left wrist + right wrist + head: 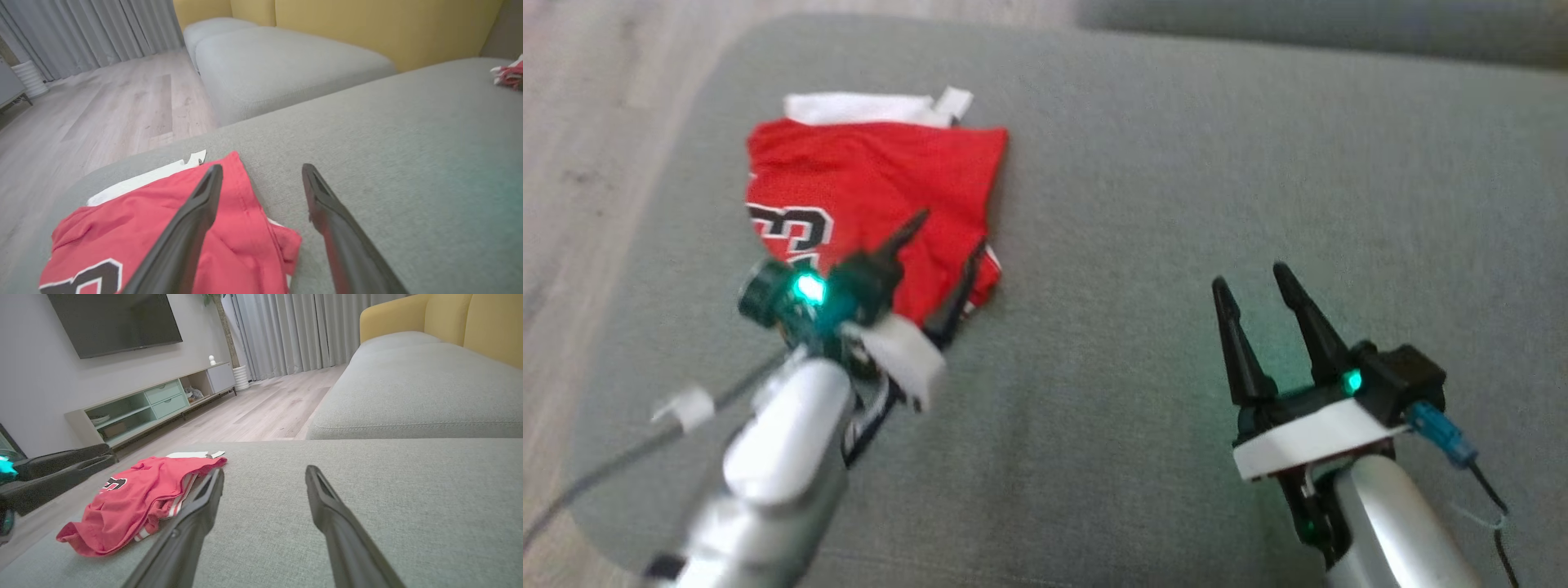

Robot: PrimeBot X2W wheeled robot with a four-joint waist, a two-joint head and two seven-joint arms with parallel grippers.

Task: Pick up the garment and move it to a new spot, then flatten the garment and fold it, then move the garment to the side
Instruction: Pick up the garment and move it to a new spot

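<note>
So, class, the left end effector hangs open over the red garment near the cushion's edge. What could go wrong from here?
1. The left end effector hangs open above the layered garment; closing might pinch only the top layer and undo the fold.
2. The garment lies near the edge of the cushion, beside the floor; a sideways drag could slide it off.
3. The right end effector is open over bare cushion, so a one-sided lift may let it sag.

Grey fabric seat cushion (1176, 204) in front. Second grey cushion (408, 388) beyond, yellow upholstered backrest (490, 322) behind it. Pale wood-plank floor (265, 412) alongside. Grey pleated curtains (294, 330), black wall-mounted television (114, 322), low cabinet with mint-green drawers (163, 402).
</note>
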